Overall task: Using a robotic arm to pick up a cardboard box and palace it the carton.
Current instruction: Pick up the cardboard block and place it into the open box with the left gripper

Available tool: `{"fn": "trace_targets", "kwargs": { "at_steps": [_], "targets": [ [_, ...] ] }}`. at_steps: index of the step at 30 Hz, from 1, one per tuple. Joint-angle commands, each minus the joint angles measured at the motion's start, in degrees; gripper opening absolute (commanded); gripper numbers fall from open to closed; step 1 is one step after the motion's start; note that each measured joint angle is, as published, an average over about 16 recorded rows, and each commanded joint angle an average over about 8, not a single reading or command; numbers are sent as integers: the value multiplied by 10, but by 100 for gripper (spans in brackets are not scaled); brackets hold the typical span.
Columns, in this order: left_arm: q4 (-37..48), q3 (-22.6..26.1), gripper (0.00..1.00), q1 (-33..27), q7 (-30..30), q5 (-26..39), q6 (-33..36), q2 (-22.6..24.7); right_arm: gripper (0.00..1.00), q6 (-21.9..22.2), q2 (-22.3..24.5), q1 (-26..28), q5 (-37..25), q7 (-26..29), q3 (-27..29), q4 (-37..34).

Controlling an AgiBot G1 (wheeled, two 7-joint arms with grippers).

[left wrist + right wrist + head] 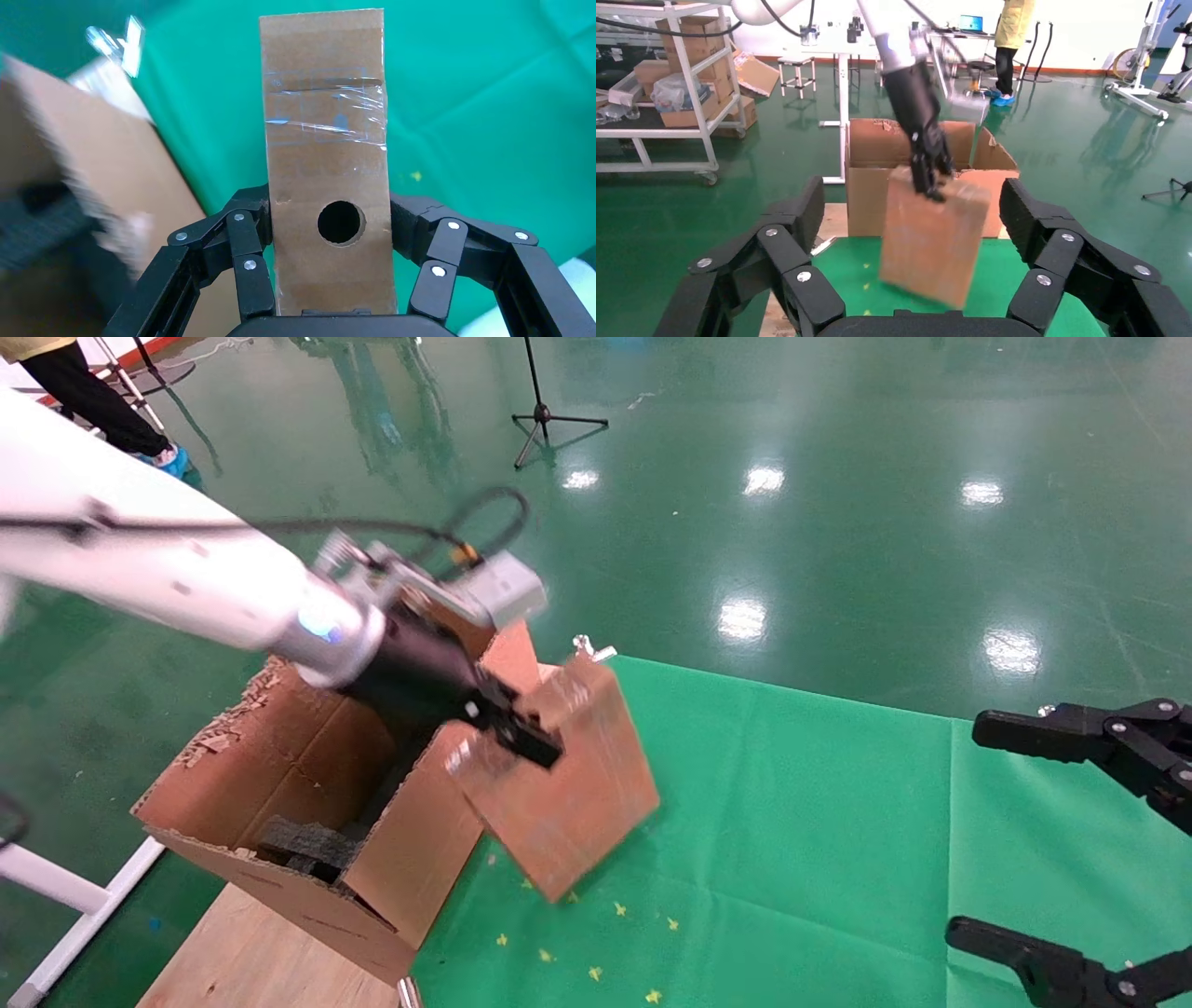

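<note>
While our left arm reaches in from the upper left, its gripper pinches the cardboard box by the top edge, and we hold it tilted and clear of the green cloth that covers the table. Our left wrist camera shows the black fingers pressed against both broad faces of the box, which carries one round hole in a narrow side and a band of clear tape above that.

The box hangs just beside the carton, close against the near upright flap and over the cloth rather than over the opening. We see ragged, torn edges on the carton's far flaps and a black foam piece lying inside it. The carton stands on a plywood board at the left end of the table.

Our right gripper waits at the right edge of the table, well apart from the box, its fingers spread wide and bare. From that wrist we look across at the lifted box in front of the carton. Small yellow specks dot the cloth below.
</note>
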Motion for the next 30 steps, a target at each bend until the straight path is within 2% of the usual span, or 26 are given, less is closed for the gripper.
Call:
{"fn": "trace_targets", "kwargs": {
  "at_steps": [1,8,14,24,30],
  "targets": [
    [-1,-5,0,-6,17,-8,-3,-8,100,0,0,0,0,0,0,0],
    [44,-59,0,-74,97,-40,-17,-69,100,0,0,0,0,0,0,0],
    [171,-81,0,-146,203,-9,-29,-104,100,0,0,0,0,0,0,0],
    [481,-36,0,-188,387,82,-38,-79,100,0,0,0,0,0,-1,0],
    [599,-9,0,-194,445,127,-80,-46,100,0,0,0,0,0,-1,0]
  ]
}}
